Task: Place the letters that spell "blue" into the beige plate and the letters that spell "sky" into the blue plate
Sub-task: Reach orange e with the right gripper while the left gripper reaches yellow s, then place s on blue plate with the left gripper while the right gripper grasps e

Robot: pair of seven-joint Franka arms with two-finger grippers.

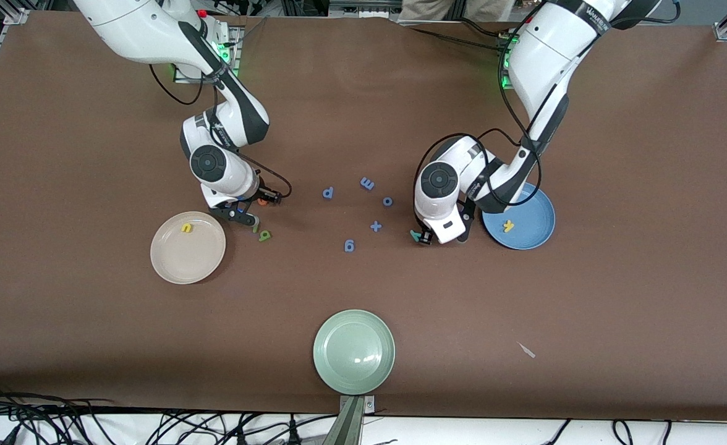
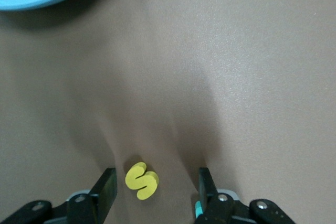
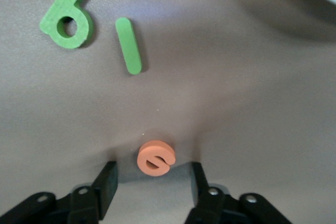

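White glossy arms, black joints, black cables

I see the u (image 1: 186, 228) in the beige plate (image 1: 172, 262) and the k (image 1: 508, 225) in the blue plate (image 1: 533, 232). The s (image 2: 141, 180) sits between my left end effector (image 2: 156, 190) fingers, the e (image 3: 155, 157) between my right end effector (image 3: 152, 182) fingers.

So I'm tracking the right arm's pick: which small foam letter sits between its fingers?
The orange foam e, flat on the table between the right gripper fingers; the green b and l lie apart.
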